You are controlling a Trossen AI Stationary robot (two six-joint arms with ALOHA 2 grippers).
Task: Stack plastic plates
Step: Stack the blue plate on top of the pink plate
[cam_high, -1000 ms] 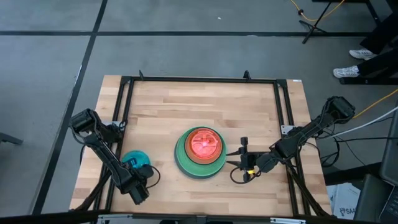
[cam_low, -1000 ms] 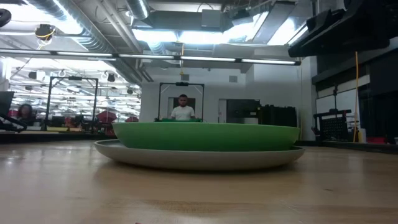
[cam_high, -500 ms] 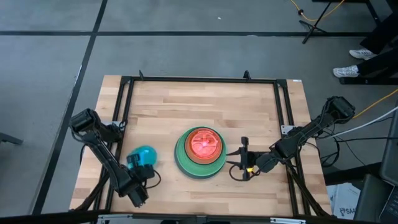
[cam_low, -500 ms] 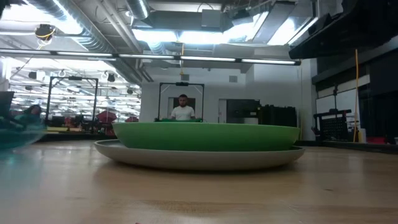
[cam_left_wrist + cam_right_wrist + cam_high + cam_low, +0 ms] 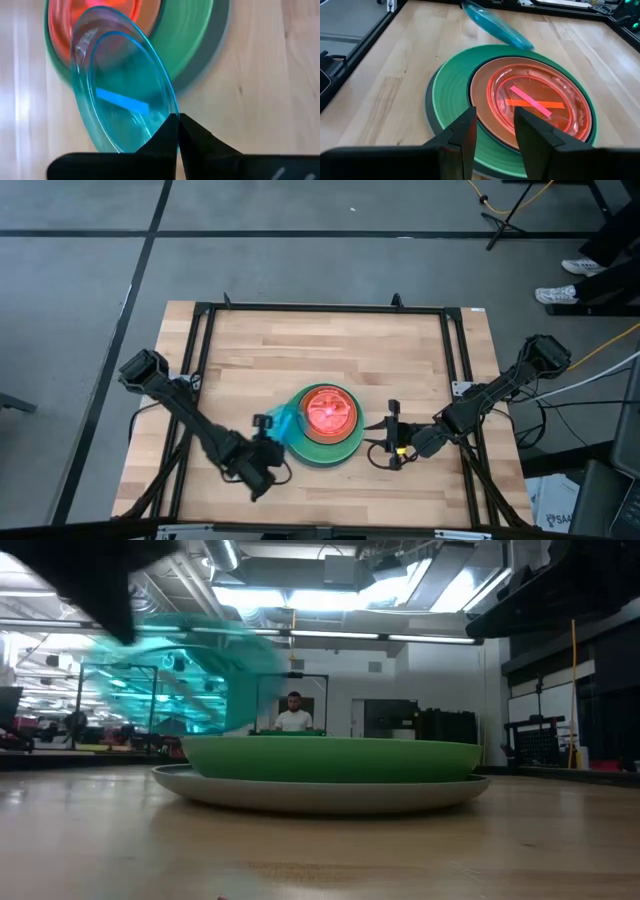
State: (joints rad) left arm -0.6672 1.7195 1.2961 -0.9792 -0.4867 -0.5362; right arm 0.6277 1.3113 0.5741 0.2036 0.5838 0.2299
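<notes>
A stack of plates (image 5: 322,426) stands at the table's middle: a grey plate (image 5: 320,796) at the bottom, a light green one (image 5: 449,85) on it, darker plates, and a translucent pink one (image 5: 540,100) on top. My left gripper (image 5: 274,446) is shut on a translucent cyan plate (image 5: 286,424), held in the air at the stack's left rim. The cyan plate also shows in the low view (image 5: 180,670) and the right wrist view (image 5: 497,25). My right gripper (image 5: 392,442) is open and empty, just right of the stack. My left gripper pinches the cyan plate's rim (image 5: 167,120) between its two fingers, at the plate's near edge. The fingers come slanting from the table's near left side. The plate is lifted clear of the table and tilted, its far part over the stack's left edge.
A black metal frame (image 5: 200,350) runs around the wooden table top. Bare wood (image 5: 330,350) lies on the far side of the stack. A person (image 5: 294,712) stands in the room far behind the table.
My left gripper has gone from the table's near left toward the stack, rising as it went. It carries the cyan plate, which was low by the table and is now lifted clear and tilted at the stack's left rim. My right gripper has kept still.
</notes>
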